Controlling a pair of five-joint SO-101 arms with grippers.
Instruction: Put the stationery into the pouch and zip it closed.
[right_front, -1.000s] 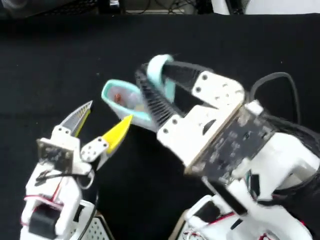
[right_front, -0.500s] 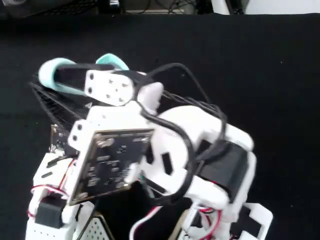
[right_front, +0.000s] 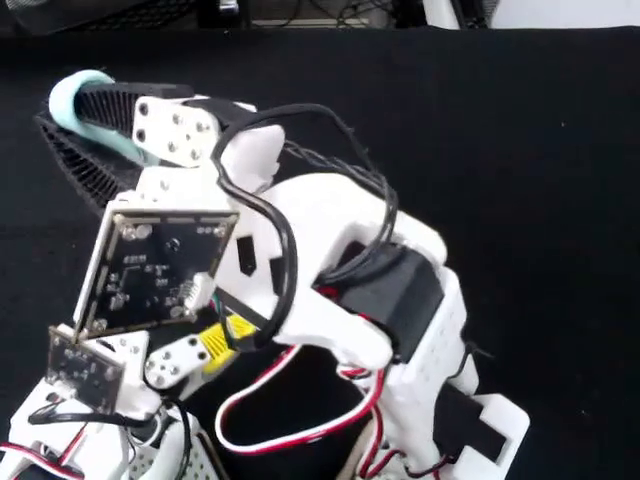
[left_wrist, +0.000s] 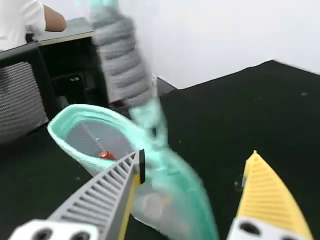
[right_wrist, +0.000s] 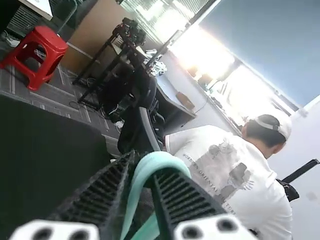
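Pouch (left_wrist: 90, 135) hangs pinched in right pincer (right_wrist: 142, 170), close before spread left pincer (left_wrist: 197, 155)

— What are you standing on?
— My black cloth table (right_front: 520, 150). It fills the high view almost to the top edge, and there is a white surface (right_front: 560, 12) in the upper right corner.
— And the room?
— My left wrist sees a plain white wall (left_wrist: 225, 35) behind the table, with a black mesh chair back (left_wrist: 20, 100) near it. My right wrist sees a red plastic stool (right_wrist: 32, 55) on grey carpet tiles (right_wrist: 70, 107), a black office chair (right_wrist: 142, 125), a cluttered desk (right_wrist: 175, 100) and glaring bright windows (right_wrist: 200, 45). Beside them is a blue-grey wall or ceiling (right_wrist: 270, 40); I can't tell which.
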